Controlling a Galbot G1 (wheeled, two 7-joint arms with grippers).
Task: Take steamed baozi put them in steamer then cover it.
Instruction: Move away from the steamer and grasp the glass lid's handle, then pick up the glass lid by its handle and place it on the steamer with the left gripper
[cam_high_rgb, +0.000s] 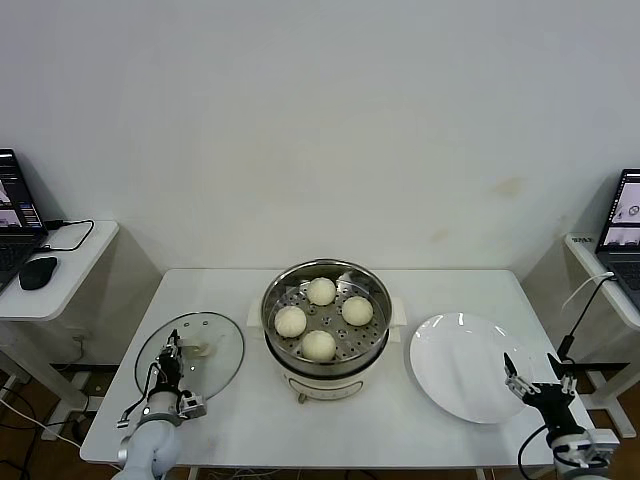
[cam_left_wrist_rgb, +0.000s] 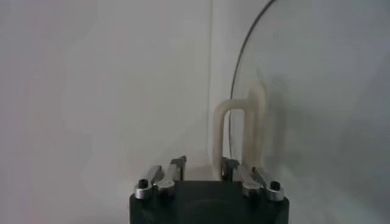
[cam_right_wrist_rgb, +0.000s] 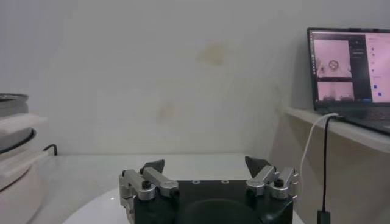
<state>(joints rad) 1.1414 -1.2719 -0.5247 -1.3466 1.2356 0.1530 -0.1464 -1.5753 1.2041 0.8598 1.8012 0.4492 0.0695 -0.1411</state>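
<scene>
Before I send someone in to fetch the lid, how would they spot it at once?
Start at the white table and find the steel steamer in its middle. On the robot's left of it lies the cover, with the left pincer at its cream handle. Unlike the opaque white plate opposite, it is clear glass with a metal rim.

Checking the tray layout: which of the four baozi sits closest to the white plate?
The baozi on the tray's right side; the other three lie farther left of the plate.
</scene>
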